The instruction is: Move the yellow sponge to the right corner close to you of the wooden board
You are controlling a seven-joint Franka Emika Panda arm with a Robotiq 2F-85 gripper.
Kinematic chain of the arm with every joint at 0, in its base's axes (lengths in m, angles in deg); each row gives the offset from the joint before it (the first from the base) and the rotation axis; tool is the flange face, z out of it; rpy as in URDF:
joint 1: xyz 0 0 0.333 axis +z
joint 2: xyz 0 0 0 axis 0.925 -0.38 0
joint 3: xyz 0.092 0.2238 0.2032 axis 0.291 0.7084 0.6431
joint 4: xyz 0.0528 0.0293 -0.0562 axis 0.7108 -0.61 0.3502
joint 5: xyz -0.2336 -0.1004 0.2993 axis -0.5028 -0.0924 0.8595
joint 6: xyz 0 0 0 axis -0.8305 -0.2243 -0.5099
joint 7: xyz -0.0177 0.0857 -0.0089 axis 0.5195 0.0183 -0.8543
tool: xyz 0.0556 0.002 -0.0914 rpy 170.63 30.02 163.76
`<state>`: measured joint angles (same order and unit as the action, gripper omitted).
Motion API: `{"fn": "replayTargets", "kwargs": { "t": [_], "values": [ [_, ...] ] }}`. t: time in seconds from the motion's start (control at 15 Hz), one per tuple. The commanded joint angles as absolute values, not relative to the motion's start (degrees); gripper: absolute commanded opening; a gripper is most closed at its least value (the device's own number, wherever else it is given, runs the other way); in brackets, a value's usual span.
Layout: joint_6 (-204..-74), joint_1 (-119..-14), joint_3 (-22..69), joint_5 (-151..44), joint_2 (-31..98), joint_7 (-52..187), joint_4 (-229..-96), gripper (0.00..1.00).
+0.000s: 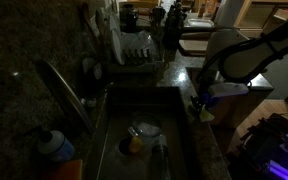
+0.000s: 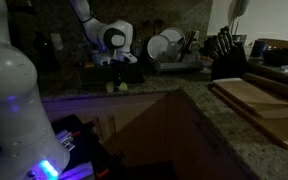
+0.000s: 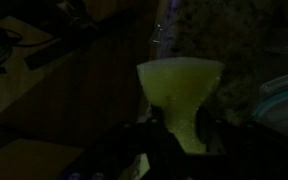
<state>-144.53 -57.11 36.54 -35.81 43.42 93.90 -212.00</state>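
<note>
In an exterior view we see the end effector (image 1: 201,104) clamped on the yellow sponge (image 1: 203,116), beside the sink (image 1: 144,120). In an exterior view the wooden board (image 2: 259,100) lies well apart, with the dish rack (image 2: 169,47) and knife block (image 2: 224,52) between. In the wrist view, the yellow sponge (image 3: 181,85) sits pinched, up close.

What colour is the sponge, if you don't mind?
The sponge is yellow-green; wrist view shows it best.
</note>
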Motion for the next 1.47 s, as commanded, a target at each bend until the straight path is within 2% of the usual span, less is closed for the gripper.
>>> {"fn": "replayTargets", "kwargs": {
  "t": [0.0,0.33,0.8,1.0,1.07,1.27,1.33,1.4],
  "values": [
    [-146.0,-58.2,35.2,-33.5,45.9,93.3,-214.1,0.05],
    [-145.3,-61.4,30.7,-35.2,53.9,98.8,-217.9,0.05],
    [-143.9,-72.7,24.9,-37.8,76.4,105.4,-226.4,0.05],
    [-140.3,-75.0,19.3,-30.7,85.4,100.3,-228.4,0.05],
    [-141.8,-75.4,23.1,-33.7,78.3,102.7,-224.3,0.21],
    [-139.7,-76.3,20.6,-31.0,83.9,100.5,-225.8,0.21],
    [-139.6,-76.2,20.6,-30.9,84.3,100.5,-226.1,0.05],
    [-144.9,-78.5,22.5,-33.6,81.6,102.6,-225.2,0.05]
  ]
}}
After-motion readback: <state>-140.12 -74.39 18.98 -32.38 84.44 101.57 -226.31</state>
